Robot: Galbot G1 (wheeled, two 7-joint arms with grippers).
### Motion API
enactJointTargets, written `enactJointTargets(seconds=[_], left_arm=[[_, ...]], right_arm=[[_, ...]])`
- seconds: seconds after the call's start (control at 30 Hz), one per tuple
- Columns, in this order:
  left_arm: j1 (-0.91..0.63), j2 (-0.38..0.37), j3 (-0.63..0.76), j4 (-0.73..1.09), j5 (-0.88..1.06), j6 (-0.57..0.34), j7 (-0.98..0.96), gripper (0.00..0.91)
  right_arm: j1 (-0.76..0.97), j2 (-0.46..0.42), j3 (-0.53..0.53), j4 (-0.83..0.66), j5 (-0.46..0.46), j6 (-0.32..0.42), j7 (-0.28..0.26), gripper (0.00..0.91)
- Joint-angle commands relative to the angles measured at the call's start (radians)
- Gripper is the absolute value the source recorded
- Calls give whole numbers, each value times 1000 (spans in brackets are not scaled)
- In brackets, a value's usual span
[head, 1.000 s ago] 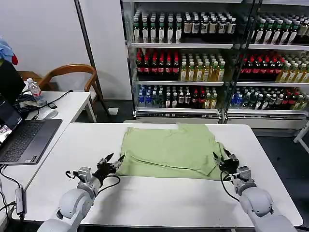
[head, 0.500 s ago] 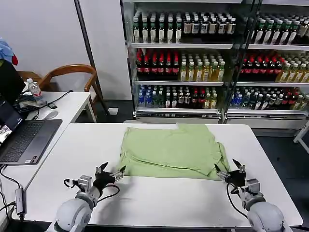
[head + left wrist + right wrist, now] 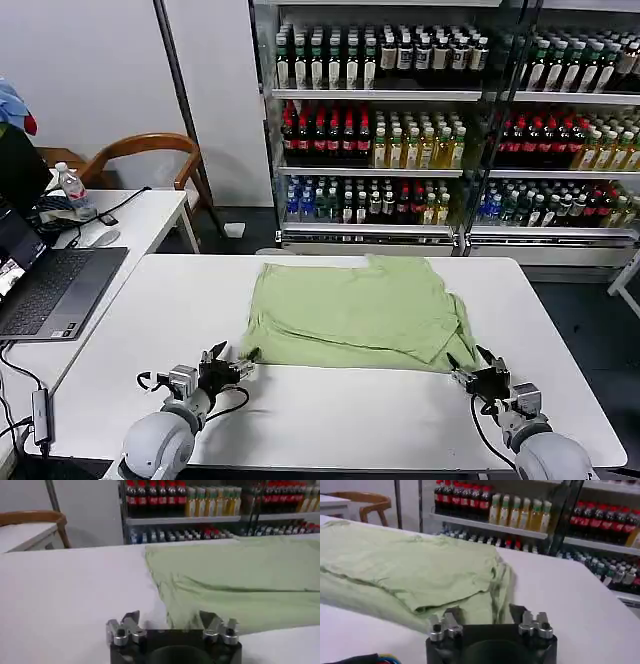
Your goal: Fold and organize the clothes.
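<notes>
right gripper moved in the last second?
Yes. The right gripper has pulled back off the green shirt toward the near edge of the white table, jaws open.

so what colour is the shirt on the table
Light green shirt, plain on the side showing; clearest in the head view.

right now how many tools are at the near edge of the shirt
2. The left tool sits open at the near-left corner of the green shirt; the right tool sits open just off its near-right corner. Neither grips fabric.
</notes>
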Motion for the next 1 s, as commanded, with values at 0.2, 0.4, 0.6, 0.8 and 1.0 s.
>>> enactJointTargets(seconds=[0.2, 0.4, 0.6, 0.8, 1.0], left_arm=[[-11, -13, 24, 39, 41, 20, 35, 40], [2, -5, 23, 10, 42, 33, 37, 40], [106, 23, -30, -101, 44, 52, 49, 40], [289, 41, -112, -249, 47, 38, 52, 40], [422, 54, -189, -366, 44, 45, 66, 40]], right_arm=[[-9, 0, -3, 4, 18, -4, -1, 0], [-30, -2, -2, 30, 20, -5, -1, 0], [-111, -5, 19, 125, 9, -3, 0, 0], [-246, -13, 71, 220, -40, 15, -4, 0], [-388, -26, 139, 302, -67, 31, -10, 0]])
